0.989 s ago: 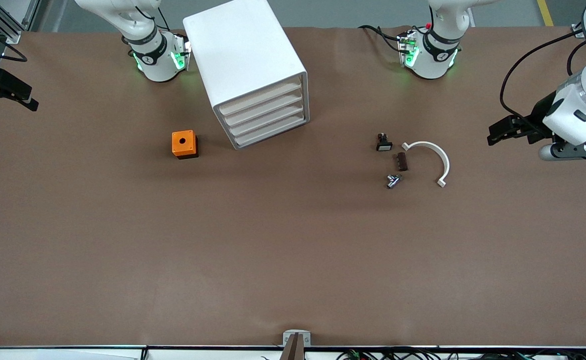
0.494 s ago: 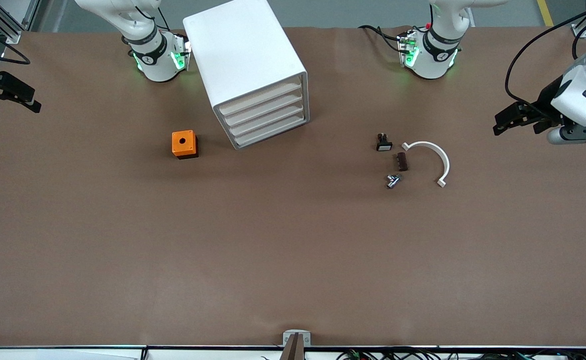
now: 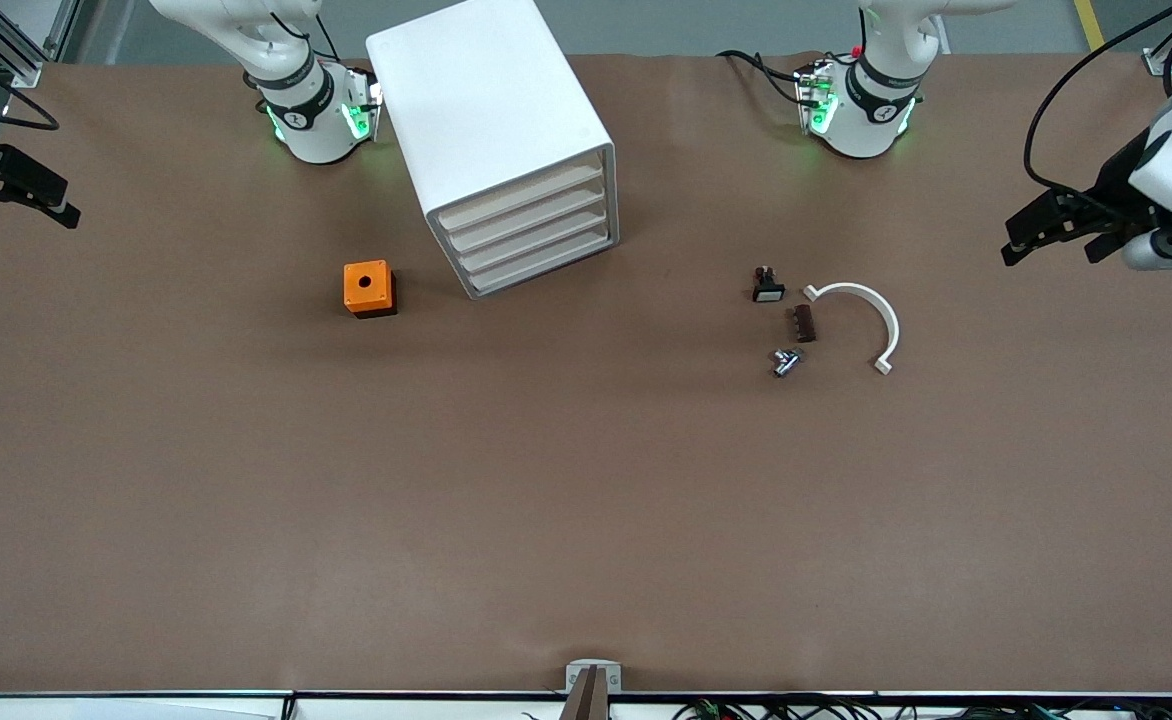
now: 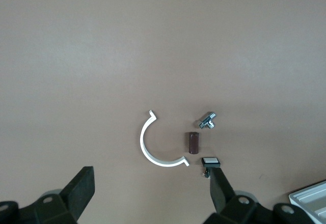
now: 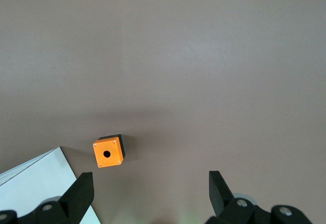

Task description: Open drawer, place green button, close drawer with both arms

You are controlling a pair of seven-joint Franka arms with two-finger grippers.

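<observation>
The white cabinet (image 3: 491,120) stands near the right arm's base. All four of its drawers are shut, including the lower two drawers (image 3: 538,252). The green-capped button is not in view. My left gripper (image 3: 1051,238) is open and empty, in the air over the table edge at the left arm's end; the left wrist view (image 4: 151,183) shows its fingers wide apart and the small parts on the table. My right gripper (image 3: 18,203) is open and empty, over the table edge at the right arm's end; the right wrist view (image 5: 150,183) shows its fingers wide apart too.
An orange box with a hole (image 3: 369,288) sits beside the cabinet and shows in the right wrist view (image 5: 108,152). A black button with a white face (image 3: 767,287), a brown block (image 3: 803,323), a small metal part (image 3: 786,361) and a white arc (image 3: 861,305) lie together.
My left gripper has moved away from the small parts, toward the table's edge and the robots' side. My right gripper has barely moved. Nothing on the table has moved.
</observation>
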